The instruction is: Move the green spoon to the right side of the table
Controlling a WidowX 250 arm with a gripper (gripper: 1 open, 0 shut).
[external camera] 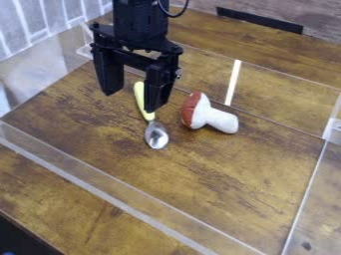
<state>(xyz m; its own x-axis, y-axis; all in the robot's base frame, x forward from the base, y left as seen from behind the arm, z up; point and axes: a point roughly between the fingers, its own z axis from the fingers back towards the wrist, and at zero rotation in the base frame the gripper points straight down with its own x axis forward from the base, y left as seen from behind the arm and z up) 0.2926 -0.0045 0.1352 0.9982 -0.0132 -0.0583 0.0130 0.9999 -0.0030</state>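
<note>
The green spoon (146, 112) lies on the dark wooden table (80, 110) near its middle, yellow-green handle pointing away and shiny silver bowl (156, 137) toward the camera. My black gripper (135, 88) points straight down over the handle. It is open, one finger on each side of the handle, and the right finger (162, 92) hides part of the handle. Whether the fingertips touch the table cannot be told.
A toy mushroom (208, 114) with a red-brown cap and white stem lies just right of the spoon. A thin white light reflection shows behind it. Clear acrylic walls (94, 179) edge the table at the front, left and right.
</note>
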